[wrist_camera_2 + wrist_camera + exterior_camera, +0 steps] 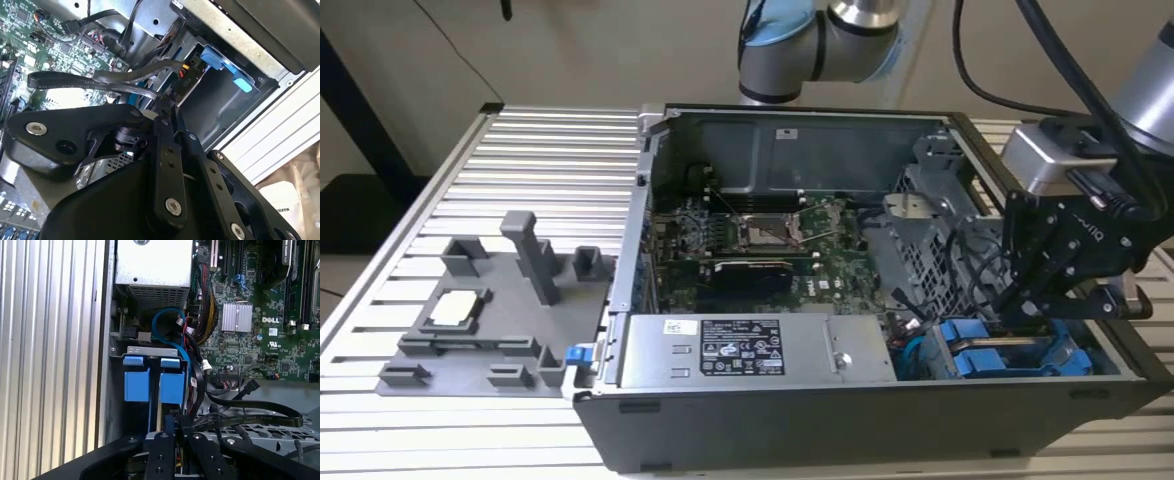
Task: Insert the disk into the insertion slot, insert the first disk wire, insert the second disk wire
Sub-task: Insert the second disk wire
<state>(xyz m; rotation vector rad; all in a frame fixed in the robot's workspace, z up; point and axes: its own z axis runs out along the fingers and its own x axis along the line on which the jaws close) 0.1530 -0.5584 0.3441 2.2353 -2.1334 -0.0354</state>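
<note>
In the exterior view the hand (pixel 1027 318) reaches down into the computer case (pixel 854 420), and its tips go out of sight behind wires and blue parts, so I cannot tell how they stand. The disk (pixel 1001 358) is mostly hidden; just its blue bracket peeks out. In both wrist views the black hand covers the low part of the picture. The arm (pixel 821 45) is cut off by the right edge.

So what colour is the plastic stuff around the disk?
Bright blue. The bracket around the disk shows best in the first wrist view.
</note>
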